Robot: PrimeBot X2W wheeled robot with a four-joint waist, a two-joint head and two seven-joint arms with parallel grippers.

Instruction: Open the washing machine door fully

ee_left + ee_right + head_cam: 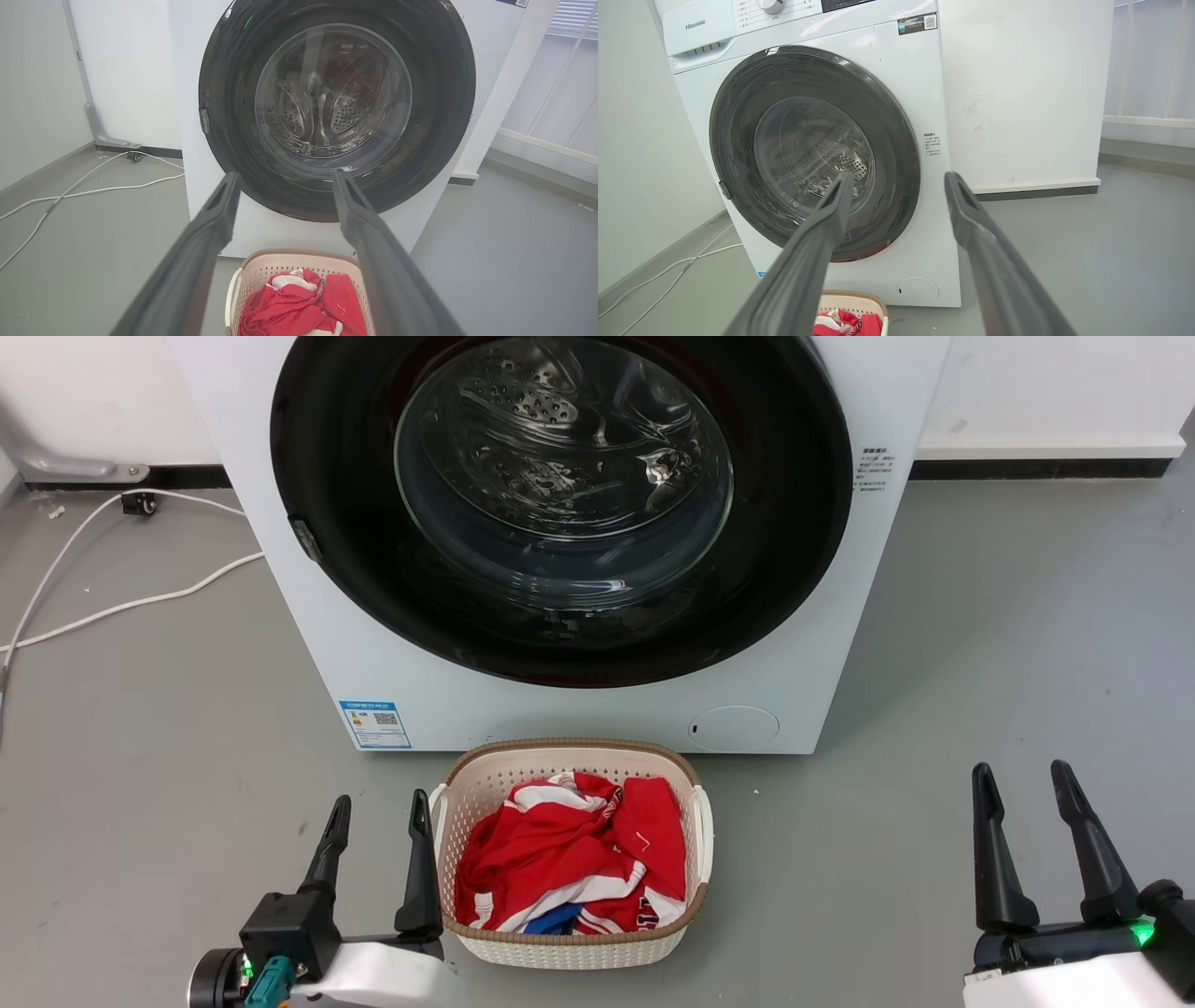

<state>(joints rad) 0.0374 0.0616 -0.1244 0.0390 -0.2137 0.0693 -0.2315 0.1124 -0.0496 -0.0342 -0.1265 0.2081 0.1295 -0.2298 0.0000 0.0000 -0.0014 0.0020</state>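
The white washing machine [579, 709] [261, 233] [924, 93] stands ahead on the grey floor. Its round glossy black washing machine door [784, 551] [444, 93] [733, 140] lies flat against the front, closed, and the steel drum shows through the glass bowl. A small latch tab sits on the door's left rim. My left gripper [378, 810] [285, 179] is open at the lower left, well short of the machine. My right gripper [1022, 779] [899, 179] is open at the lower right, also well clear of the door, nothing between its fingers.
A white woven laundry basket [691, 821] [252, 275] [859, 301] with red and white clothes stands on the floor just in front of the machine, next to my left gripper. White cables [121, 607] trail over the floor at the left. A white wall runs behind.
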